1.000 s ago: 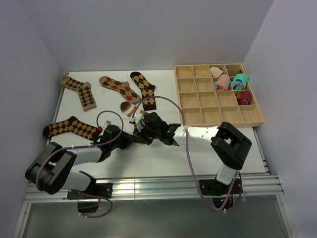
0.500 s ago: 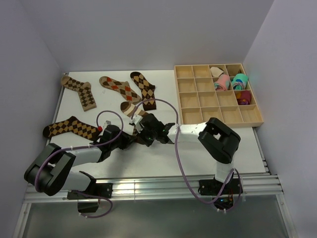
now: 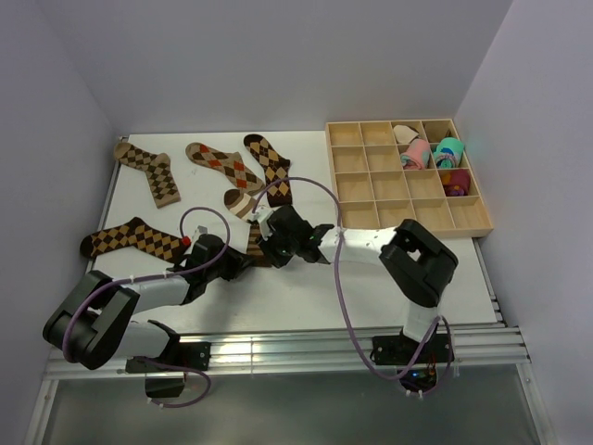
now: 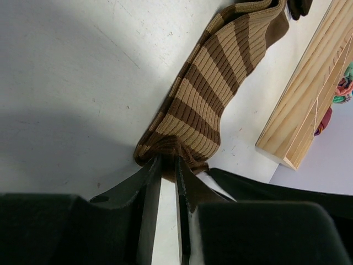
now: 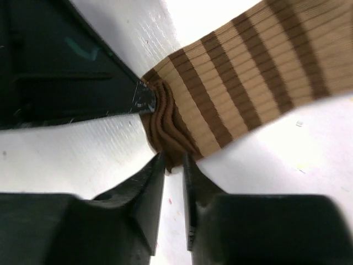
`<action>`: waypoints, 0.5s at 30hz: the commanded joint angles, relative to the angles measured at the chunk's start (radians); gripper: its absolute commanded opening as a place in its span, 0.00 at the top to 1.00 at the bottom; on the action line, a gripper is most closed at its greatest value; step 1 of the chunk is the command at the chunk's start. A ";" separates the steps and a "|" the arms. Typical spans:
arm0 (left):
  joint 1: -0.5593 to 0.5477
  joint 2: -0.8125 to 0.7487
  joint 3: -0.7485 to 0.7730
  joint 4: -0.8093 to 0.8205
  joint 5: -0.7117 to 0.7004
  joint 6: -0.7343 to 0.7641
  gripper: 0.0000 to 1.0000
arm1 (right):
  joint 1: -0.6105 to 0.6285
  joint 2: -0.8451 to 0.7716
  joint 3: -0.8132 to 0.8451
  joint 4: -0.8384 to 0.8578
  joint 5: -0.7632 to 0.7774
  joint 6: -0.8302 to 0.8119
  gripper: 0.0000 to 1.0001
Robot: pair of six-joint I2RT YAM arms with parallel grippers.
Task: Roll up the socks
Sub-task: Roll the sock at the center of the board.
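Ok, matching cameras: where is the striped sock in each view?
Top external: striped sock near mid-table, left of the wooden tray.
Left wrist: striped sock centre, bottom-middle up to top edge.
Right wrist: striped sock upper right, bunched end at centre.
Landmark: wooden tray, in top and left wrist only.
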 commanded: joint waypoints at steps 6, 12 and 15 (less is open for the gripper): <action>-0.001 0.018 0.002 -0.125 -0.038 0.059 0.77 | 0.067 -0.124 -0.041 0.059 0.145 -0.184 0.63; -0.001 0.028 0.009 -0.122 -0.032 0.067 0.77 | 0.130 -0.090 -0.019 0.053 0.208 -0.253 0.63; -0.001 0.029 0.014 -0.127 -0.030 0.070 0.78 | 0.140 -0.060 -0.005 0.053 0.222 -0.263 0.62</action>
